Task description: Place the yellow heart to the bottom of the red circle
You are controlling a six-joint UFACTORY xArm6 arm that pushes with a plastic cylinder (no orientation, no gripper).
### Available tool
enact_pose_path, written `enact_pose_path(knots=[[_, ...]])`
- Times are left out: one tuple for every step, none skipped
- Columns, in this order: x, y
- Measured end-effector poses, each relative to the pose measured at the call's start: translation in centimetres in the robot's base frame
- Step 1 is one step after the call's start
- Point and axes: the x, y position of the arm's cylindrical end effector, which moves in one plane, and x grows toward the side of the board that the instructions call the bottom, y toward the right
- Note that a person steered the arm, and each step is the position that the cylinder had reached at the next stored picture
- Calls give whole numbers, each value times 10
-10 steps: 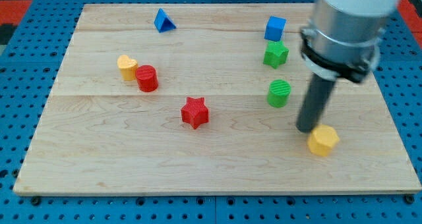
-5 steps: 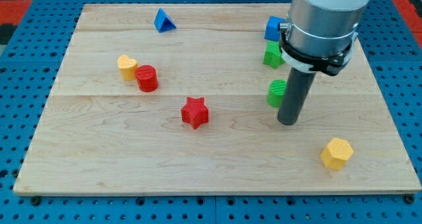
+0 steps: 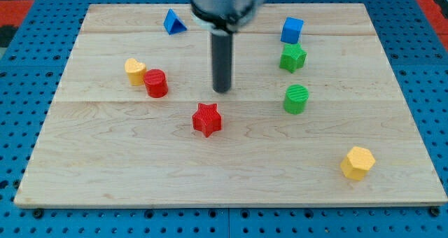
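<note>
No text, label, brand, number or sign can be read anywhere: none on the worktop (image 3: 98,168), the blocks, the rod or the blue pegboard (image 3: 21,112) around the worktop

Lab test bench: wooden board (image 3: 105,175) on blue pegboard base (image 3: 21,126), small coloured blocks scattered

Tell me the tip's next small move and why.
Probably slide my tip toward the view's left, passing above the red circle to reach the yellow heart, which sits at the circle's upper left and needs pushing around it to below.
</note>
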Motion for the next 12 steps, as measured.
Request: enact_pose_path(knots=[[-66,-50],[-69,-160],[-61,-217],[-50,-218],[-49,-211],[-25,-174],[11,-118],[12,-90],[-18,-92],[-30,-65],[-13,2],[13,-4]])
